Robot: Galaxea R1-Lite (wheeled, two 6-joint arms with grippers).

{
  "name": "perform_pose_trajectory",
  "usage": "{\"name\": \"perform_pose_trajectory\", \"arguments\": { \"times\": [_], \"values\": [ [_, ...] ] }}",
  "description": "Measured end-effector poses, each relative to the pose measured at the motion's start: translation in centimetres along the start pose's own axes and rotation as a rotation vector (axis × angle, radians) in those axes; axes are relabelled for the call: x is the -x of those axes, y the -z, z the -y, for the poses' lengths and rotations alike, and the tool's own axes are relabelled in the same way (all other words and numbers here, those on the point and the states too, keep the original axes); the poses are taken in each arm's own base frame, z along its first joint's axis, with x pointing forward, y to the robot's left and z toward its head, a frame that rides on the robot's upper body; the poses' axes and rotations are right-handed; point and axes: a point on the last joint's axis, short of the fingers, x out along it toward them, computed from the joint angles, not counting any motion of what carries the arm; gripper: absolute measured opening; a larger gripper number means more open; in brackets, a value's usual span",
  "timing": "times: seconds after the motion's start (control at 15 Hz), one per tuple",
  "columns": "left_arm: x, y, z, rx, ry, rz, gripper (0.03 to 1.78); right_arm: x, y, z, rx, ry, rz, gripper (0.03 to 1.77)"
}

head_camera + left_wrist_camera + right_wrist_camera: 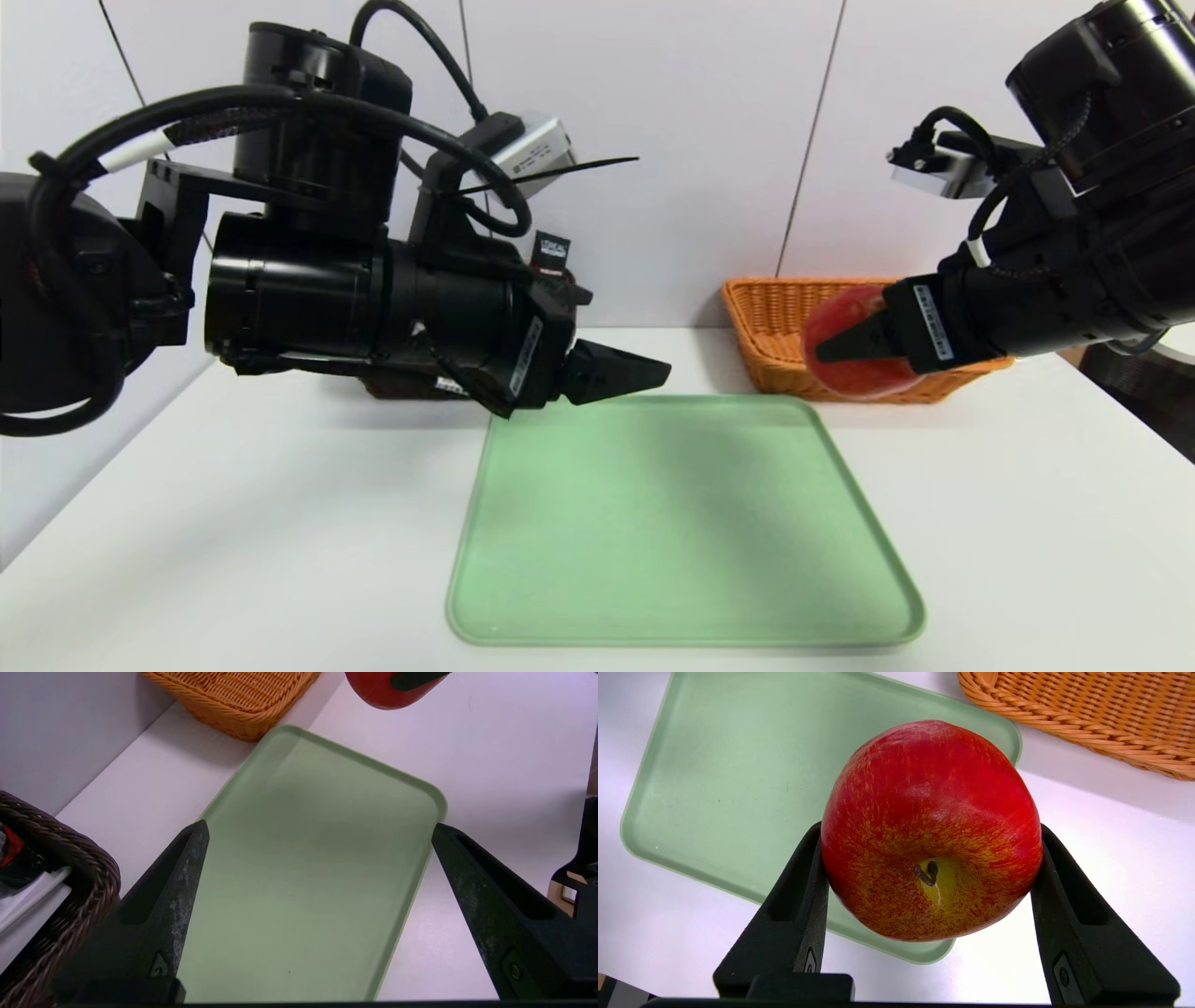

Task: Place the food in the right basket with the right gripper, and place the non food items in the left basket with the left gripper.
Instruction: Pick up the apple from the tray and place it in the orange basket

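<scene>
Between the two black fingers of the right gripper [927, 882] sits a red apple [931, 830], clamped across its widest girth with the stem end facing back toward the wrist. It looks firm, round and smooth-skinned, probably of moderate weight, so a hold on the equator like this one is the sound choice: pads placed off-centre would likely let it squirt out, and a hard squeeze could bruise it if it is real fruit. In the head view the apple hangs in the air at about two o'clock from the middle of the green tray [686, 523], in front of the near rim of the orange basket [775, 317] and not yet over its hollow; I judge a short carry onward and a gentle release is what remains for it.

Below and toward eight o'clock of the apple, the tray lies bare on the white tabletop [233, 541]. At ten o'clock from the tray, the left gripper [320, 868] hovers with its fingers spread wide and nothing between them. Just beside it is a dark brown basket [88, 882], which holds some packaged items I cannot make out.
</scene>
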Motion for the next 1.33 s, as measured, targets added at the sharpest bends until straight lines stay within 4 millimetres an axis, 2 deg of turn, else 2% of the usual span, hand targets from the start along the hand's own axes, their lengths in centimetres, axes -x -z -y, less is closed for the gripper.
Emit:
{"name": "perform_pose_trajectory", "arguments": {
  "times": [0.4,0.8,1.07,1.33],
  "values": [
    [0.1,-0.2,0.0,-0.026,0.001,0.01,1.69,0.7,-0.9,0.8,-0.025,0.067,0.054,1.19],
    [0.1,-0.3,0.0,-0.051,0.006,0.018,1.69,0.5,-1.9,3.4,-0.093,0.141,0.081,1.19],
    [0.1,-0.5,0.0,-0.057,0.012,0.024,1.69,-1.3,-3.4,5.2,-0.138,0.193,0.145,1.19],
    [0.0,-0.5,0.0,-0.056,0.013,0.021,1.69,-4.9,-4.4,7.0,-0.173,0.314,0.171,1.19]
  ]
}}
